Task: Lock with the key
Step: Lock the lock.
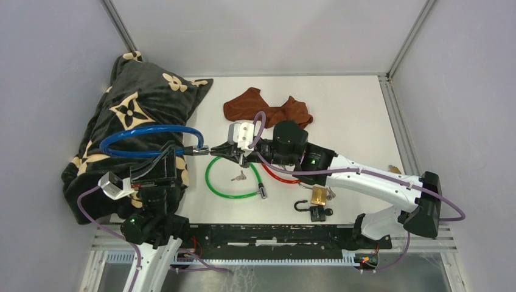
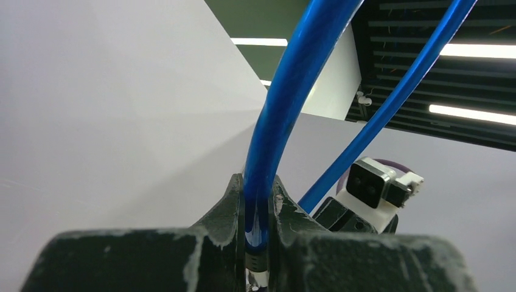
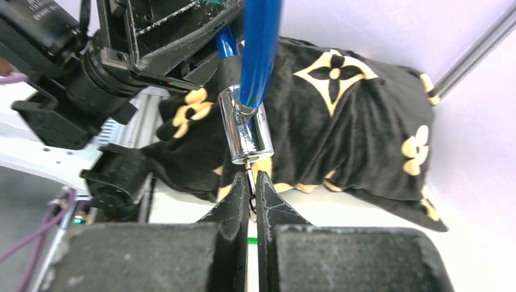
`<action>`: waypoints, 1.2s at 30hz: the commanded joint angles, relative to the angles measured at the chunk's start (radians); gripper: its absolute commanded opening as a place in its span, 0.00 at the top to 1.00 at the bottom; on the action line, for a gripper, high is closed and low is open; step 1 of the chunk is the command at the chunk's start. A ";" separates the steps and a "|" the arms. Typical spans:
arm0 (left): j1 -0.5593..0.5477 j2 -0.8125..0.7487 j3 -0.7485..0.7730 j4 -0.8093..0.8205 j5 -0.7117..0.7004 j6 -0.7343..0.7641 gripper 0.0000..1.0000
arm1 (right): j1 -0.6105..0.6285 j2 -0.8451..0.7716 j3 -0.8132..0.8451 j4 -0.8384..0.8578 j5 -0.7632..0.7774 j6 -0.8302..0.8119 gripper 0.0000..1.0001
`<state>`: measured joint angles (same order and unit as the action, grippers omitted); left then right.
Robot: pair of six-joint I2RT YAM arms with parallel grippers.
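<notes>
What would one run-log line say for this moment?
left gripper: shut on blue cable lock | right gripper: shut on key in chrome lock cylinder

No words, numbers or brand names can be read anywhere. The nearest thing to a sign is the pattern on the black blanket [image 1: 131,109]: cream four-petalled flowers and pointed star shapes repeated across it, with no letters among them. The right wrist view shows the same motifs up close. In that view a black casing on the left arm [image 3: 42,21] carries a line of small white print, too blurred to make out.
</notes>
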<state>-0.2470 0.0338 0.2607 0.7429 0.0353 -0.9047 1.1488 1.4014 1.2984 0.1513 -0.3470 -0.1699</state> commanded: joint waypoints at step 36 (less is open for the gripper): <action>0.043 -0.025 -0.003 -0.105 -0.002 -0.046 0.98 | 0.044 -0.070 -0.098 0.096 0.219 -0.315 0.81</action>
<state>-0.2249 0.0338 0.2543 0.5995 0.0338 -0.9386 1.1896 1.3708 1.1553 0.2451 -0.1539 -0.4770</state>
